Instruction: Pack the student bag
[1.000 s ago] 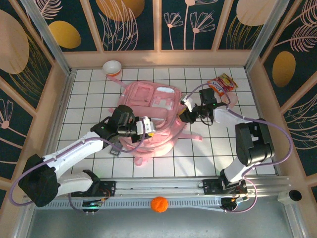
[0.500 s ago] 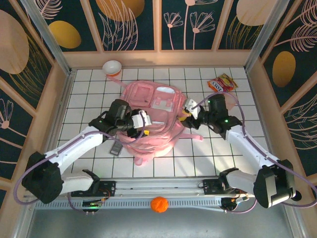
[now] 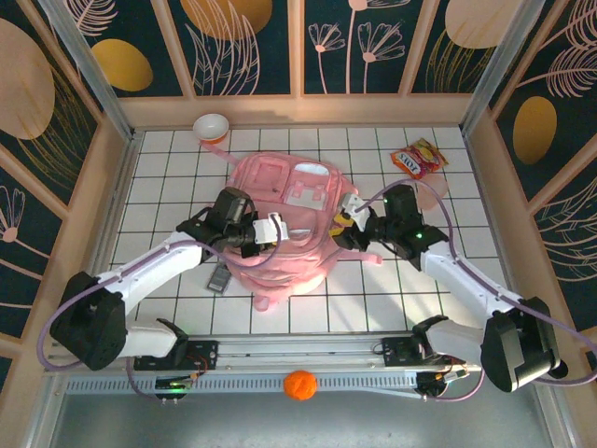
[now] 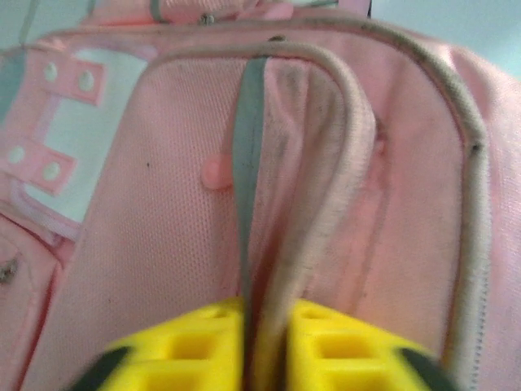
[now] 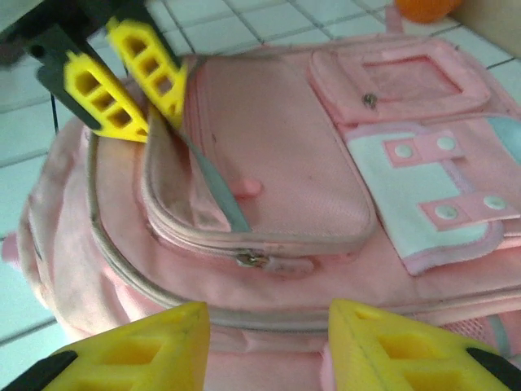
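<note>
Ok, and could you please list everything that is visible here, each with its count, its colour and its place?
student bag: one, pink with a white patch, middle of the table, front pockets up
bowl: one, white and orange, far left, beyond the bag
snack packet: one, red and yellow, far right
small flat object: one, dark grey, on the tiles by the bag's near left side; too small to identify
ball: one, orange, at the near edge, in front of the arm bases
table: one, white tiles
left end effector: one, yellow fingers, shut on a front pocket's edge
right end effector: one, yellow fingers, open, at the bag's right side
</note>
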You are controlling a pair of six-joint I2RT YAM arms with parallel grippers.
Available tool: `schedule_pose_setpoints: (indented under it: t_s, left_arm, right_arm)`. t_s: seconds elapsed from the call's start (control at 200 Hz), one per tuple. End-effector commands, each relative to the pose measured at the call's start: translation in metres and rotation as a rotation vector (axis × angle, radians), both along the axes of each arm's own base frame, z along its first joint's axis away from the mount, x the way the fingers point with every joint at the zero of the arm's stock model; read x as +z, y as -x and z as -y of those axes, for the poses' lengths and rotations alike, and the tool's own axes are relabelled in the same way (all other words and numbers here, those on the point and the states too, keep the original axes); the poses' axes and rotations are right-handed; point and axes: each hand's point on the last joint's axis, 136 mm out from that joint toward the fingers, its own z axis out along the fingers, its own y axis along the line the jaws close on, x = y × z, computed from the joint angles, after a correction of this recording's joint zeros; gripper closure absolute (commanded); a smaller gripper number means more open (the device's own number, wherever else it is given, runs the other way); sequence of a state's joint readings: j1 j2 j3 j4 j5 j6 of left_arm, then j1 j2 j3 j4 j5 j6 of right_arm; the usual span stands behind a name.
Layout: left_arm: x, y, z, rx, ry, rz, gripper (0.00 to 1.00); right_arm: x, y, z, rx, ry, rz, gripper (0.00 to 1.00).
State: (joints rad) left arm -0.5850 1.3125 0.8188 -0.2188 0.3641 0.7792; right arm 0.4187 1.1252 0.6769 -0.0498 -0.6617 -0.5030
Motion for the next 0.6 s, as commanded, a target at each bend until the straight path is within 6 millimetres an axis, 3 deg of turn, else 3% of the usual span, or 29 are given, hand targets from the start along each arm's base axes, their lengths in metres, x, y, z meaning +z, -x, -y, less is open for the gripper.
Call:
schedule_pose_setpoints:
  t_s: [0.0, 0.105, 0.285, 0.596]
  left_arm:
    - [0.043, -0.002, 0.016, 0.038, 0.25, 0.053, 0.98]
    - [0.057, 0.008, 0.02, 0.049, 0.378, 0.01, 1.0]
    - [0.072, 0.017, 0.022, 0.053, 0.492, -0.019, 1.0]
    - [0.069, 0.021, 0.025, 0.018, 0.474, -0.027, 1.0]
  right_arm:
    - [0.037, 0.005, -0.002, -0.005, -0.193, 0.033, 0.57]
    - [0.038, 0.011, -0.002, -0.014, -0.253, 0.01, 0.56]
    - [0.021, 0.017, -0.003, 0.0, -0.253, -0.051, 0.54]
    - [-0.006, 0.01, -0.02, 0.088, -0.134, -0.113, 0.51]
